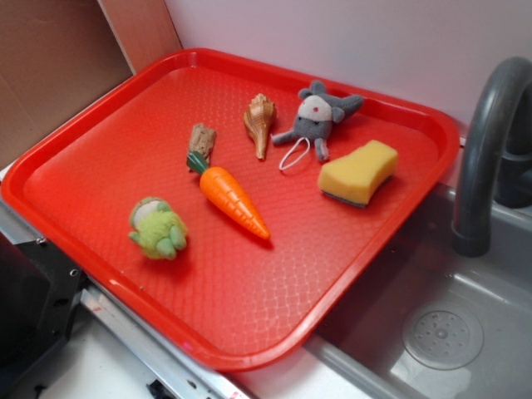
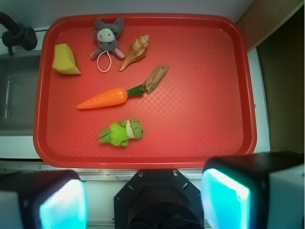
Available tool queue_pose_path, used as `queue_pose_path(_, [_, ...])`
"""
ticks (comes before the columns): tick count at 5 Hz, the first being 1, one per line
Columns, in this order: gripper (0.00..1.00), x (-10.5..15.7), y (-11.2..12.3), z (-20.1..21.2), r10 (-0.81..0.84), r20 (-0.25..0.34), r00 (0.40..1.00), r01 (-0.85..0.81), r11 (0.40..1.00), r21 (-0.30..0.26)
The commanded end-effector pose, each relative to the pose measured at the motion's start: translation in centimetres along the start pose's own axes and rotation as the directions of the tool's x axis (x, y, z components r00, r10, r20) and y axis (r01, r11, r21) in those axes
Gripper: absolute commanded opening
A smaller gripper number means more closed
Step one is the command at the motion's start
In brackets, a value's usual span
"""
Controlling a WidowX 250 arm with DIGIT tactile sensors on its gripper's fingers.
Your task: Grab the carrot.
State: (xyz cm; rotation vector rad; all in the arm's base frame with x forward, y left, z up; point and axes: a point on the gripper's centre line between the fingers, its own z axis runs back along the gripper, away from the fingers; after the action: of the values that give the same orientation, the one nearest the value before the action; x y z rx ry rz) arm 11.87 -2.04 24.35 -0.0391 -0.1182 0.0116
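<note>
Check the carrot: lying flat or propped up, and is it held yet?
Lying flat on the red tray, not held. The carrot rests on its side; the gripper is open, its fingers above the tray's near edge.

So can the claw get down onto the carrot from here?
Probably yes. The carrot lies flat in open tray space, apart from the green toy, its leafy top touching the bark piece. The claw hangs above, open.

Red tray (image 1: 100, 125) bearing carrot (image 1: 233, 202), toys
</note>
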Motion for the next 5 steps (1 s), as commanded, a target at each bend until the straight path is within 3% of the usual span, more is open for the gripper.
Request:
queue_pose_path(1, [1.0,0.0,0.0,0.0,0.0,0.0,1.0,0.0,1.0,0.0])
queue_pose_path(2, [1.0,-0.3,-3.9,0.3,0.173,0.078,0.982,-0.162,0.978,-0.133])
queue_pose_path(3, [1.0,0.5,-6.8,-0.2,0.383,0.108,0.918,-0.356,0.911,-0.207])
queue_pose_path(5, [1.0,2.1,-8.5,-3.2,0.724,0.206,0.658,-0.706,0.689,-0.164])
